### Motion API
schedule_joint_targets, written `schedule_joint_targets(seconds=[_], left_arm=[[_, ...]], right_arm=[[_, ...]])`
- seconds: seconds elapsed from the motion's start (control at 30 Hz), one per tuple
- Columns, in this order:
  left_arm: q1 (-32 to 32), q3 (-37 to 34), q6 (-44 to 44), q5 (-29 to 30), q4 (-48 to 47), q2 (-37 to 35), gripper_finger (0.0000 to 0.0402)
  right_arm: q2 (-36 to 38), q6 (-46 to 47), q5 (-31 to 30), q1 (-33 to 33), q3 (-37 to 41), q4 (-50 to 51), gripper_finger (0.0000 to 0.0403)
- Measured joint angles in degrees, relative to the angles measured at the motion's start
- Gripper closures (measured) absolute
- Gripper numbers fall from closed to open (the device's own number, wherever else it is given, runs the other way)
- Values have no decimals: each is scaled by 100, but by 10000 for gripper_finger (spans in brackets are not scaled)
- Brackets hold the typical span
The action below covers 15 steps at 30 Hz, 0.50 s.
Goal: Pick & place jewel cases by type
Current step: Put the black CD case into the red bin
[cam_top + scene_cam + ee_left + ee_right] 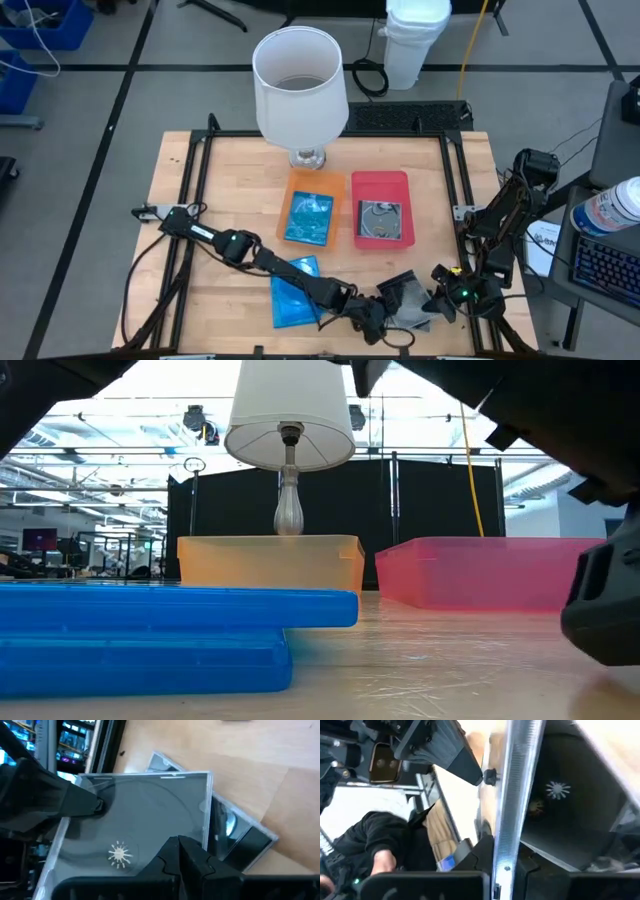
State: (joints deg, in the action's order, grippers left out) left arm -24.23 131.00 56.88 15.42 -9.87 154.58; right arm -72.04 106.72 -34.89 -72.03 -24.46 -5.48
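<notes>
A clear jewel case (145, 815) with a dark grey inside sits between my two grippers near the table's front edge, right of the middle. My left gripper (378, 318) is shut on nothing in front of its face and my right gripper (432, 300) on one of its edges. Below it a second clear case (235, 827) lies on the table. Two blue cases (295, 290) lie overlapped on the wood to the left. One blue case (308, 217) lies in the orange tray (318, 180). A clear case with a disc (381, 222) lies in the red tray (380, 181). My left gripper is at the clear case's face with nothing between its two closed fingers, coming slanting down from the table's left. The case sits tilted above the second clear case. My right gripper pinches the tilted case's edge (501, 840) between its two fingers, coming from the table's right; its fingertips (97, 805) show at the case's far edge in the left wrist view.
A white-shaded lamp (300, 85) stands at the table's far side, behind the orange tray. A black frame (200, 180) runs along the table's sides. Bare wood lies between the trays and the blue cases.
</notes>
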Motion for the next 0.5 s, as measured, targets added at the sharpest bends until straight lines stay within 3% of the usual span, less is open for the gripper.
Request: schedule_joint_targets(seconds=[0.2, 0.3, 0.4, 0.5], left_arm=[[-291, -3, 340, 1090, -104, -28, 378], [-539, -19, 410, 1761, -652, -161, 377], [-839, -19, -129, 1886, -1690, -511, 377], [-1040, -4, -1365, 1631, -2990, -928, 377]], right_arm=[[-6, -112, 21, 0, -3, 31, 373], [-7, -220, 20, 0, -1, 8, 373], [-5, -482, -29, 2, 4, -21, 384], [73, -857, -103, 65, 4, -16, 391]])
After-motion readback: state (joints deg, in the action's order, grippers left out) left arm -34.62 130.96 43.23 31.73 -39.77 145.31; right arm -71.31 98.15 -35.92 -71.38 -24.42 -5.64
